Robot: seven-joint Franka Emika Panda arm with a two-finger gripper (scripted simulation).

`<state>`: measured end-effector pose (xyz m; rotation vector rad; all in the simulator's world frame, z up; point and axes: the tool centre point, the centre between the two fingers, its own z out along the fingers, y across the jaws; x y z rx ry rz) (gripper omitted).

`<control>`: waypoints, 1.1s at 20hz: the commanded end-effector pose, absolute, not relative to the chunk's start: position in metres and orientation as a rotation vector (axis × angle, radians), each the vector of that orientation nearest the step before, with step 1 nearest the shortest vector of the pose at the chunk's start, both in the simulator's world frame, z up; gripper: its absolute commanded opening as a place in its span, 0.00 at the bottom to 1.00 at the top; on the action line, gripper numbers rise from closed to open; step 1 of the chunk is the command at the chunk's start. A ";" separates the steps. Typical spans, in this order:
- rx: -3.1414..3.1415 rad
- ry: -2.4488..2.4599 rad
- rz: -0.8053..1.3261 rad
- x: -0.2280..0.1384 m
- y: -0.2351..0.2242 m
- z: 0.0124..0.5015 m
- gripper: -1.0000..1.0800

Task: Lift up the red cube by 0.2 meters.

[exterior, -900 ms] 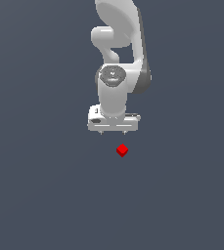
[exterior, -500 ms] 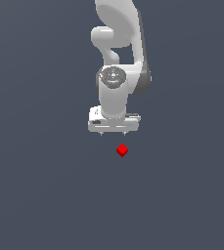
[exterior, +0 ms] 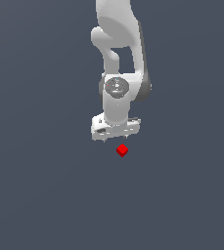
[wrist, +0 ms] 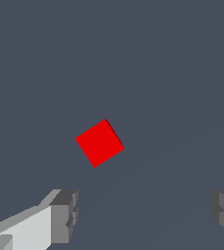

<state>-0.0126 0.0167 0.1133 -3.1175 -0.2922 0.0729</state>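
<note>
The red cube [exterior: 122,150] is tiny and bright red and lies on the flat grey floor, just in front of and below the white arm's hand. My gripper [exterior: 117,138] hangs above it, pointing down, a short way off the floor and not touching the cube. In the wrist view the cube [wrist: 100,142] lies turned at an angle, ahead of the gap between the two fingertips [wrist: 64,215]. The jaws stand wide apart with nothing between them.
The plain dark grey floor [exterior: 45,195] fills both views. The white arm [exterior: 121,49] rises above the gripper to the exterior view's upper edge.
The arm and gripper have moved closer to the cube over the last second, and the hand has turned a little. The cube lies where it was.
</note>
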 end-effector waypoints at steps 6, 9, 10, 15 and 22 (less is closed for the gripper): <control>-3.064 -0.659 0.043 -0.004 0.031 0.074 0.96; -3.031 -0.803 0.031 -0.002 0.038 0.059 0.96; -3.020 -0.846 0.027 -0.001 0.040 0.054 0.96; -2.968 -1.020 0.012 0.001 0.048 0.035 0.96; -2.924 -1.148 0.001 0.003 0.054 0.021 0.96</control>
